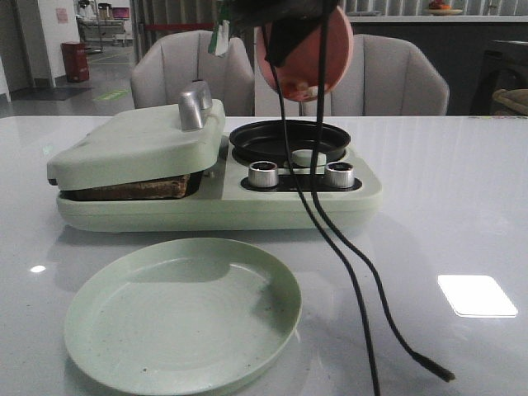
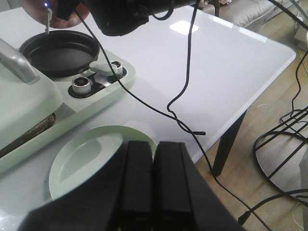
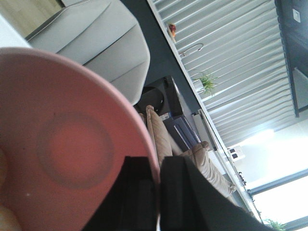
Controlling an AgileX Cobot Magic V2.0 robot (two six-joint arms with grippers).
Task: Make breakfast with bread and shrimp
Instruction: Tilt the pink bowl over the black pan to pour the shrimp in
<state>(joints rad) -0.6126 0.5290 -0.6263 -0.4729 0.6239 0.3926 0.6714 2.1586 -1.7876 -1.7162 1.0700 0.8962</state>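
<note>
My right gripper (image 3: 158,161) is shut on the rim of a pink bowl (image 3: 72,144). It holds the bowl tilted steeply above the black round pan (image 1: 289,139) of the green breakfast maker (image 1: 214,206). A small pale orange-pink piece, the shrimp (image 1: 308,88), sits at the bowl's lower edge. It shows only partly in the right wrist view (image 3: 4,211). The bread (image 1: 132,188) shows only as a brown crust edge under the maker's closed lid (image 1: 140,140). My left gripper (image 2: 154,149) is shut and empty, above the near edge of the green plate (image 2: 82,154).
The empty green plate (image 1: 181,309) lies in front of the maker. Two black cables (image 1: 346,272) hang from the right arm across the maker and onto the table. Two metal knobs (image 1: 264,174) stand beside the pan. Grey chairs (image 1: 190,70) stand behind the table.
</note>
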